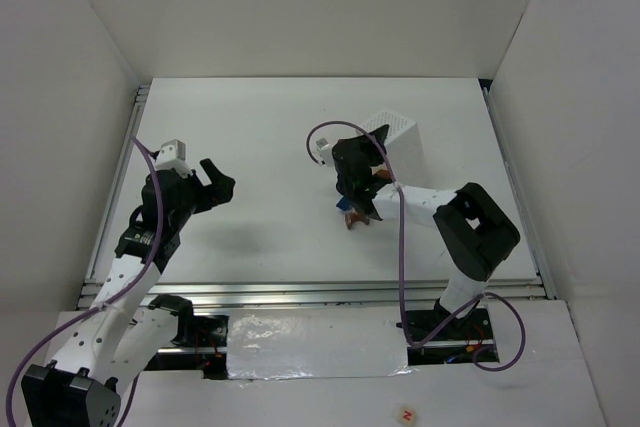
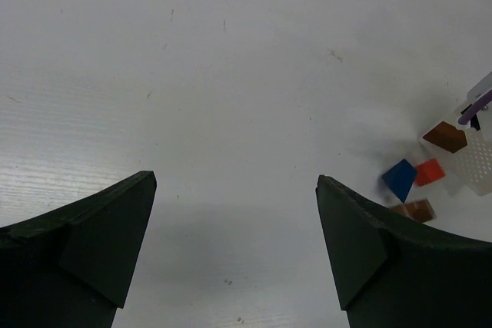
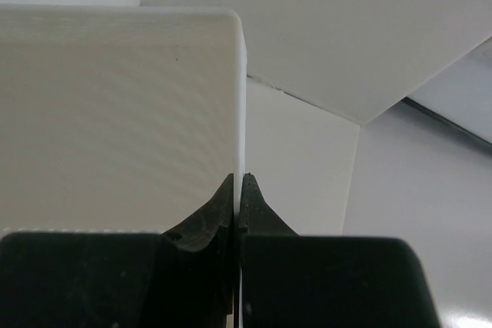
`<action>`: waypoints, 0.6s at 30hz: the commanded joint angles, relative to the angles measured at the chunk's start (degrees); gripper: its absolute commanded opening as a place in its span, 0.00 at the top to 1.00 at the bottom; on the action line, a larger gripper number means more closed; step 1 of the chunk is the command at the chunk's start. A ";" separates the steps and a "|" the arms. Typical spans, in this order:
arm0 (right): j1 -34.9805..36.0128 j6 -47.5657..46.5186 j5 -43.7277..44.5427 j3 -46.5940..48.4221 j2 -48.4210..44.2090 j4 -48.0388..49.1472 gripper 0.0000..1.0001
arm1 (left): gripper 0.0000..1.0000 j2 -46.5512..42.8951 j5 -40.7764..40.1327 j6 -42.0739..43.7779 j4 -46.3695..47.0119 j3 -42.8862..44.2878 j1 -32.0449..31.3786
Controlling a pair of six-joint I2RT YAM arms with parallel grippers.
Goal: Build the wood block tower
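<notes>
White tray [image 1: 395,130] pinched in right gripper [image 3: 240,183]; left gripper [image 2: 234,182] spread wide, empty; tiny red-marked label [image 1: 405,414] unreadable.

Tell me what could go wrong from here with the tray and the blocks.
The right claw pinches only the thin wall of the white tray, so the tray could slip or swing. The blue wedge, red cube and a brown block lie crowded beside the tray; the open left claw may knock neighbours when it reaches for one.
</notes>
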 commanded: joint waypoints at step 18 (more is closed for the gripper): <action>-1.45 -2.56 -0.66 1.23 -4.10 1.56 0.99 | 0.01 0.44 2.39 1.07 3.18 1.26 -0.13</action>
